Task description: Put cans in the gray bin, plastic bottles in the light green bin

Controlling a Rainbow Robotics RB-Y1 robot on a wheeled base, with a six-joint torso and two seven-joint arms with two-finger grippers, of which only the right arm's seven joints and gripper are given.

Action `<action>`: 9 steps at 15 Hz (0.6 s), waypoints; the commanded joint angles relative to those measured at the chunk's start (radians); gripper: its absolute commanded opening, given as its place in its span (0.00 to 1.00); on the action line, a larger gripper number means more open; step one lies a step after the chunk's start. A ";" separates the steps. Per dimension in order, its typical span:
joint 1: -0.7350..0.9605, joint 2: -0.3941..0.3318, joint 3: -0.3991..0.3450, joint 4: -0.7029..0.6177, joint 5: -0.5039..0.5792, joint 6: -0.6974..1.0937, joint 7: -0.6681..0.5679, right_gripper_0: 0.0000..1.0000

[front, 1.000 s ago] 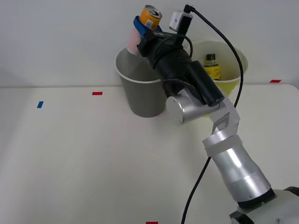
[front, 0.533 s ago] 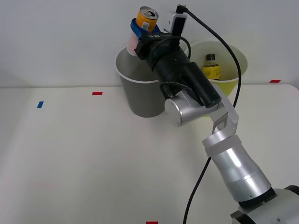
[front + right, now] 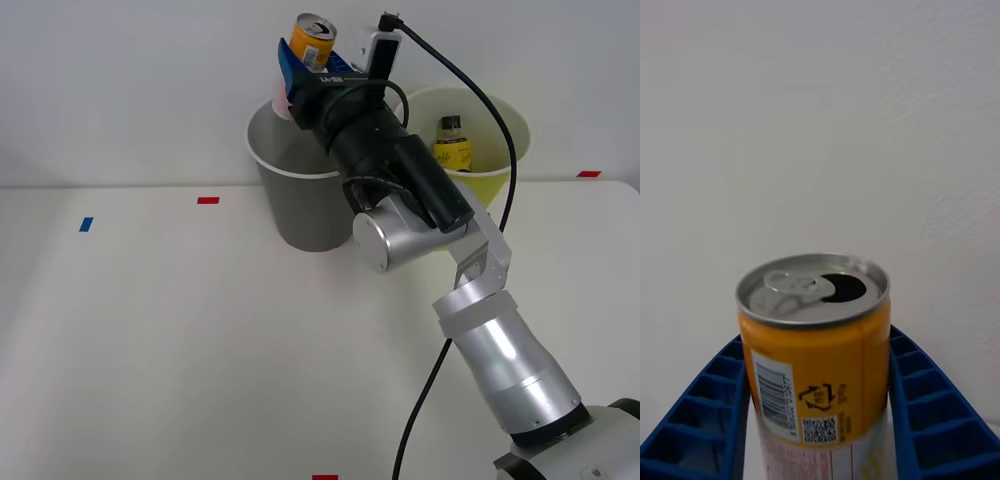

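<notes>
**A:** What does the right claw (image 3: 303,72) have?

**B:** It pinches the can (image 3: 313,42), one blue ribbed finger (image 3: 696,420) on each side. The can stands close to upright in the grip, orange band and open silver top uppermost, pale pink body down between the fingers. It hangs above the gray bin (image 3: 300,195), over the rear part of its mouth near the white rim.

**A:** So what could go wrong from here?

**B:** I judge the drop to be the weak point. The can sits towards the rim rather than over the middle of the opening, so on release it could clip the white edge and tumble out behind the bin or onto the table (image 3: 180,340). The wrist also hangs low over the bin, so a careless pull-back might nudge the rim and shift or tip it.

**A:** And the other bin?

**B:** The light green bin (image 3: 498,150) stands just beside the gray one, on the robot's right, with the plastic bottle (image 3: 453,145) already inside it, black cap up. A swing that way would carry the can over the wrong bin.

**A:** Any change from half a second ago?

**B:** Very little. The can has shifted slightly left and the near finger shows more of its blue face; the bins and bottle have not moved.
</notes>
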 commanded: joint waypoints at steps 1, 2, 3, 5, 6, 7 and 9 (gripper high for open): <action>0.000 0.001 0.000 0.000 -0.002 0.000 -0.007 1.00; 0.000 0.003 0.000 0.000 -0.004 0.000 -0.010 1.00; 0.000 0.004 0.001 0.000 -0.004 0.000 -0.013 1.00; 0.000 0.006 0.000 0.000 -0.006 0.000 -0.014 1.00; 0.000 0.006 0.000 0.000 -0.006 0.000 -0.016 1.00; 0.000 0.006 0.000 0.000 -0.006 0.000 -0.016 1.00; 0.000 0.006 0.000 0.000 -0.006 0.000 -0.019 1.00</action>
